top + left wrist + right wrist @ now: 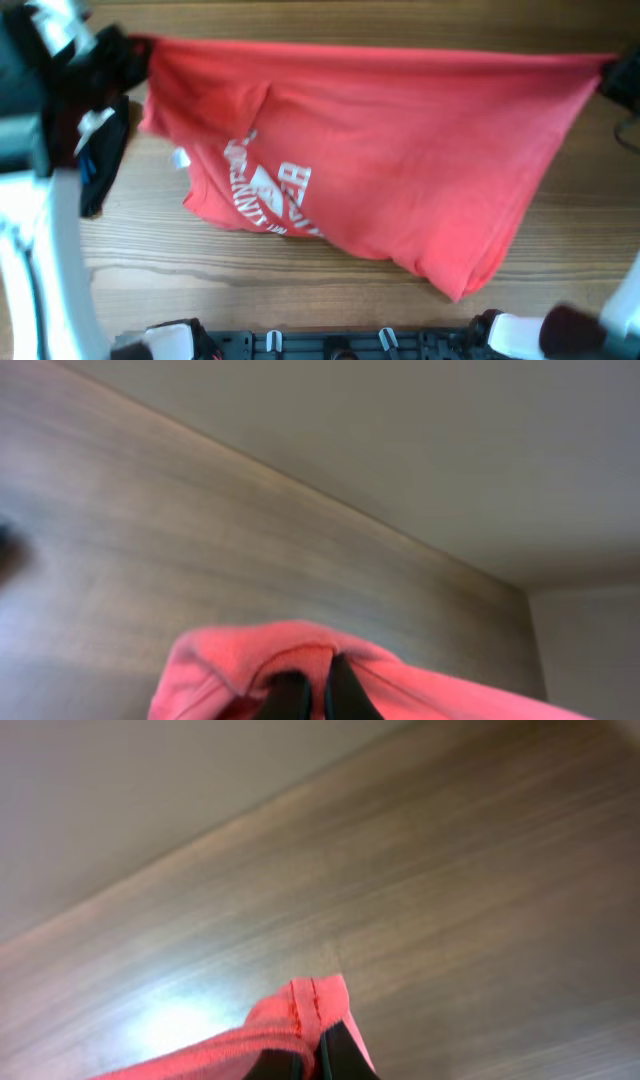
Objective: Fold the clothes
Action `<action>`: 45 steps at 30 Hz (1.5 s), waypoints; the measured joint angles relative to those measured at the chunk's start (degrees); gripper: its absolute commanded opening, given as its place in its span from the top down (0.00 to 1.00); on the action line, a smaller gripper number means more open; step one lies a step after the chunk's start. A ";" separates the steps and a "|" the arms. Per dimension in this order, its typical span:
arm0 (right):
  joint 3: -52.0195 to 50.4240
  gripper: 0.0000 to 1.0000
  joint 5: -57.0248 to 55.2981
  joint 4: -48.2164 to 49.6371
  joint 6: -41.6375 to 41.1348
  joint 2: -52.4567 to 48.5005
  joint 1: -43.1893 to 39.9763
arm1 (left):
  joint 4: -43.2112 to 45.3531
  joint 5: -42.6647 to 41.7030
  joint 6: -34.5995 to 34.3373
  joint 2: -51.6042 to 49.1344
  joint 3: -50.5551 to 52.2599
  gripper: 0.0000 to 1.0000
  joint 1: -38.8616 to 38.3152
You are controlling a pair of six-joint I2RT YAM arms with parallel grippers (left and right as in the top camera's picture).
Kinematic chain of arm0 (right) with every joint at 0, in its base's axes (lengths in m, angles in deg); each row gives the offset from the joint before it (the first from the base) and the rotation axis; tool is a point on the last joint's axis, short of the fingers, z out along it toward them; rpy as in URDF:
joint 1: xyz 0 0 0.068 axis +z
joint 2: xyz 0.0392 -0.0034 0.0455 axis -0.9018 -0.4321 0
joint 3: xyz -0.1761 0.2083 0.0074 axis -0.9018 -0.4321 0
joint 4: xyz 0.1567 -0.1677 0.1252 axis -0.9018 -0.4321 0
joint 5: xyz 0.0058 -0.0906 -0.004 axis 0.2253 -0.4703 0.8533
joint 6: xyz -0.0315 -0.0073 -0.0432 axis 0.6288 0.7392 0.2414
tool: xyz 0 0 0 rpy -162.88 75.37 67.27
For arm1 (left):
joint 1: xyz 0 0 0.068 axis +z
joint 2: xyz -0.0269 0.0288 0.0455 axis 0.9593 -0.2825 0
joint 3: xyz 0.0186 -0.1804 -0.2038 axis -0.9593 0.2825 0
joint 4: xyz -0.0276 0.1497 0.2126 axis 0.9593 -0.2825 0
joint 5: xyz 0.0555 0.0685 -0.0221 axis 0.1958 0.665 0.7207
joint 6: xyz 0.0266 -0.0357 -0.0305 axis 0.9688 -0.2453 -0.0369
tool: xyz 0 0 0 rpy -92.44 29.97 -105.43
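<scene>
Overhead, the red T-shirt [400,150] is stretched wide, left fingers [288,698] and right fingers [338,1055] each pinching its edge; best keep tension even while lowering onto the counter [300,270].

Bench [300,280]: wood-grain top, is spanning the whole overhead view.
Dark cloth [100,165]: black with a blue patch, is lying at the bench's left side.
Black rail [330,345]: is running along the bench's near edge.
Pale grey surface [450,440]: plain, is showing beyond the bench's edge in both wrist views.
</scene>
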 measured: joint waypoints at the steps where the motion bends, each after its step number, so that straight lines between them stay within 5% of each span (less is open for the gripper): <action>1: -0.37 0.96 0.39 3.37 0.15 -3.15 0.79 | 4.24 0.02 0.15 -3.30 0.02 0.96 -1.25; 5: 0.20 0.96 1.14 12.07 -1.66 -6.43 3.76 | 22.77 0.04 -0.07 -13.03 0.31 0.96 -4.48; 9: 10.29 0.96 -1.53 12.63 -4.37 -4.59 4.81 | 22.05 0.07 -0.33 -13.73 -10.82 0.96 -2.54; 14: 16.70 0.96 -2.89 4.24 -3.98 0.81 4.81 | 6.84 0.09 2.43 -10.38 -25.46 0.96 1.75; 18: 17.70 0.96 -4.55 -12.48 -0.57 -3.65 4.81 | -19.76 0.50 8.07 -9.88 -25.64 0.96 0.74; 23: 13.46 0.96 -5.38 -23.54 3.85 -18.27 4.83 | -32.54 2.80 12.31 -21.11 -13.03 0.96 -0.96; 31: -11.69 0.96 -5.64 -20.39 5.05 -20.37 4.87 | -27.10 3.76 14.91 -25.73 17.66 0.96 -1.31; 38: -35.23 0.96 -8.96 -9.27 0.00 -12.48 -1.20 | -26.80 3.72 14.86 -21.09 28.39 0.96 -1.31; 45: -38.58 0.96 -11.26 -8.26 -1.84 2.75 -9.18 | -24.44 4.44 12.07 -8.35 37.03 0.96 -1.31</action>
